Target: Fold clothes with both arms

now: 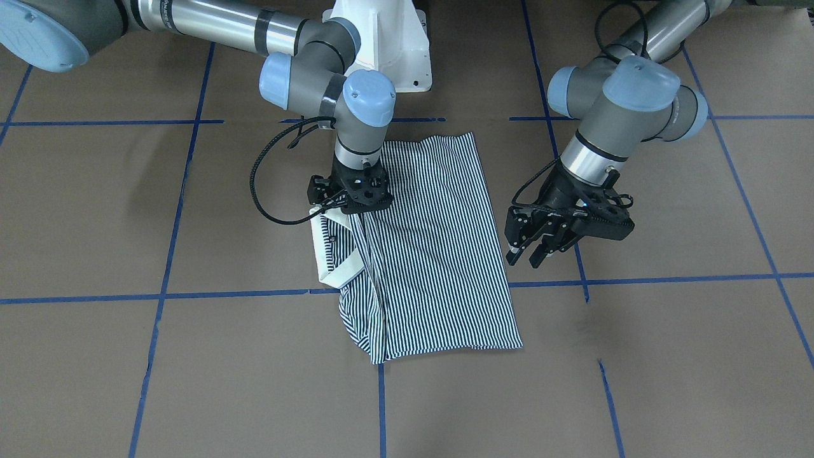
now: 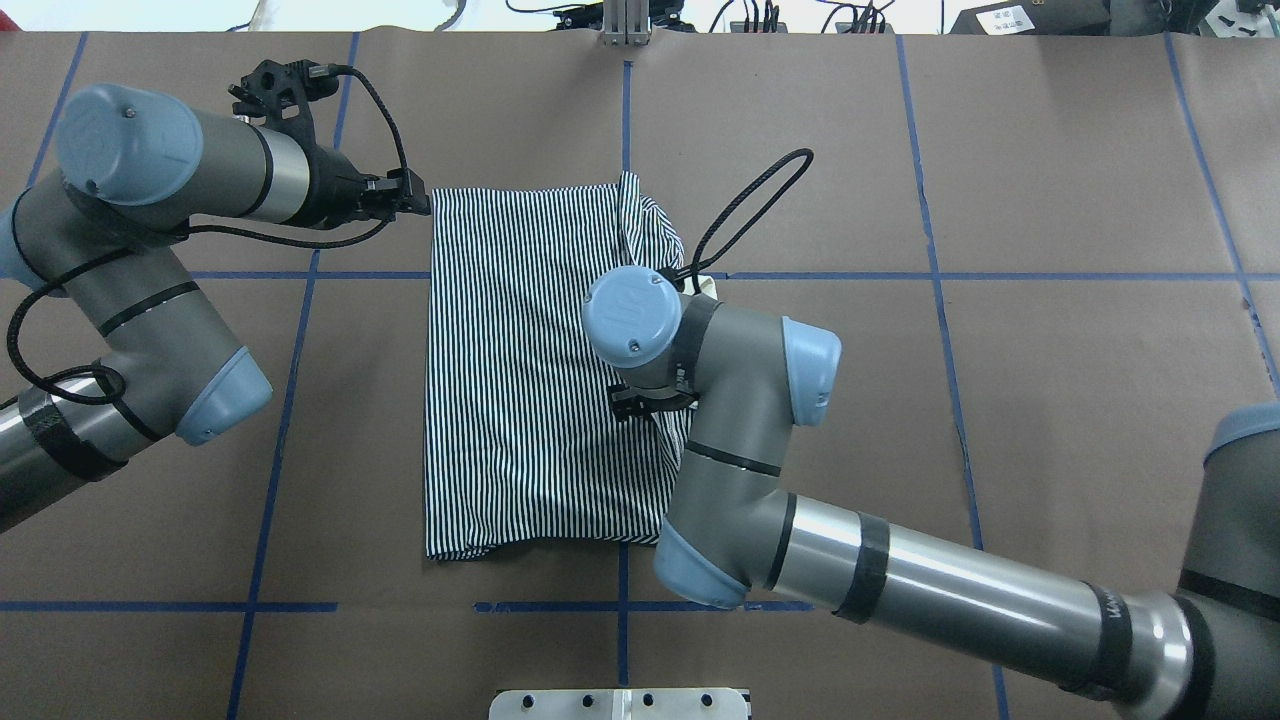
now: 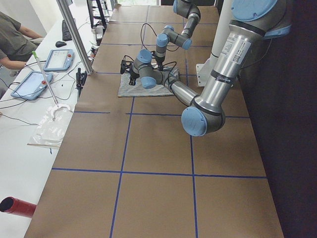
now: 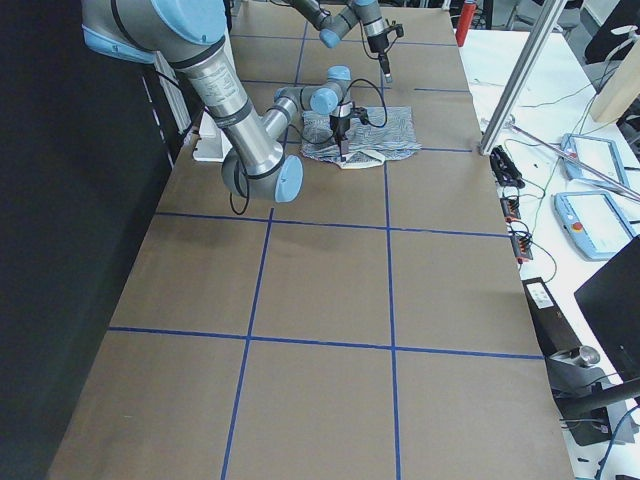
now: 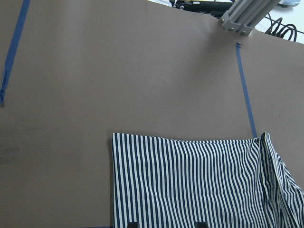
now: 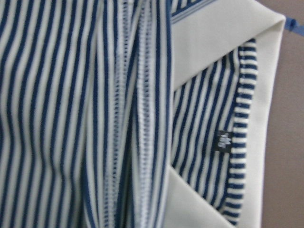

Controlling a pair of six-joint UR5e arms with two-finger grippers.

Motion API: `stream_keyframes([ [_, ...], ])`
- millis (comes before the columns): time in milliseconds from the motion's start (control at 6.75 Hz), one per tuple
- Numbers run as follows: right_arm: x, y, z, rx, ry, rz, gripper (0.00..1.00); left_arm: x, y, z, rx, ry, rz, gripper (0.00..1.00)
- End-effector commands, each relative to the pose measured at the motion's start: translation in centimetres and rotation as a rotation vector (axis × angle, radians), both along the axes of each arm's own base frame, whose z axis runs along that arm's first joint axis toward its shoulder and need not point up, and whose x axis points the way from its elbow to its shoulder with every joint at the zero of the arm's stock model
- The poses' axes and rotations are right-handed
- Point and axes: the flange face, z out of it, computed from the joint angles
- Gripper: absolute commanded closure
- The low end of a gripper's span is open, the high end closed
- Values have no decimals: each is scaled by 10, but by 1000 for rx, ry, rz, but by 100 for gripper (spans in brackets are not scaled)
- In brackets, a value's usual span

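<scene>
The navy-and-white striped polo shirt (image 1: 432,254) lies folded into a narrow rectangle mid-table; it also shows in the overhead view (image 2: 520,380). Its cream collar (image 1: 340,273) sticks out at one side. My right gripper (image 1: 356,213) points straight down onto the shirt beside the collar. A ridge of fabric rises into it, and it is open at the shirt, with its fingers hidden. Its wrist view shows the collar (image 6: 213,57) and a small black label (image 6: 223,141) close up. My left gripper (image 1: 526,256) is open and empty, hovering just off the shirt's opposite edge, near a corner (image 2: 418,203).
The table is brown paper with blue tape lines (image 1: 159,297). The white pedestal base (image 1: 388,44) stands behind the shirt. An aluminium post (image 3: 74,34) and a bench with tablets (image 3: 57,59) run along the operators' side, where a person sits.
</scene>
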Motion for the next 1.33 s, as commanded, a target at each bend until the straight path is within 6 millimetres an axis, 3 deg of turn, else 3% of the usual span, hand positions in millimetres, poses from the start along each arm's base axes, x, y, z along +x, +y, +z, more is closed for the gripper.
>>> stream_keyframes([
  [0,90,2,56,27,30,-66,0,-1,0,-1,1,3,-1,49],
  [148,118,2,50,36,20,-54,0,-1,0,-2,2,4,-1,49],
  [296,112,0,21,44,-2,-39,0,0,1,-4,0,8,-2,49],
  [445,101,9,4,-19,-46,64,0,-4,4,-10,3,19,-6,49],
  [741,64,58,-14,-222,-230,355,0,-5,5,-14,3,25,-7,49],
  [889,45,81,-20,-292,-283,516,6,-5,5,-14,3,25,-7,49],
  [1186,28,112,-23,-409,-308,659,25,-5,5,-14,3,25,-7,49],
])
